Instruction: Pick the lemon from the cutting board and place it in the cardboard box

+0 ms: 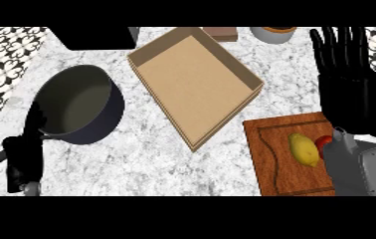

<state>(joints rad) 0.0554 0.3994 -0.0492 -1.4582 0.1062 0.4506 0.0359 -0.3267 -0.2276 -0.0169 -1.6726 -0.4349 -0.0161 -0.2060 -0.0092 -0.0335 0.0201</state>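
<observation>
A yellow lemon (pixel 304 149) lies on the wooden cutting board (pixel 279 158) at the lower right. Just right of it a red item (pixel 324 142) peeks out from under my right forearm. The open cardboard box (pixel 192 81) sits tilted in the middle of the counter, with nothing inside. My right hand (pixel 343 68) is raised at the right edge, fingers straight and pointing up, above and to the right of the lemon and not touching it. My left hand (pixel 21 153) shows at the lower left edge, dark and partly cut off.
A dark pot (pixel 77 103) stands left of the box, close to my left hand. At the back are a black block (pixel 95 36), a small brown block (pixel 220 33) and a white bowl (pixel 273 34). Bare marble counter lies between pot, box and board.
</observation>
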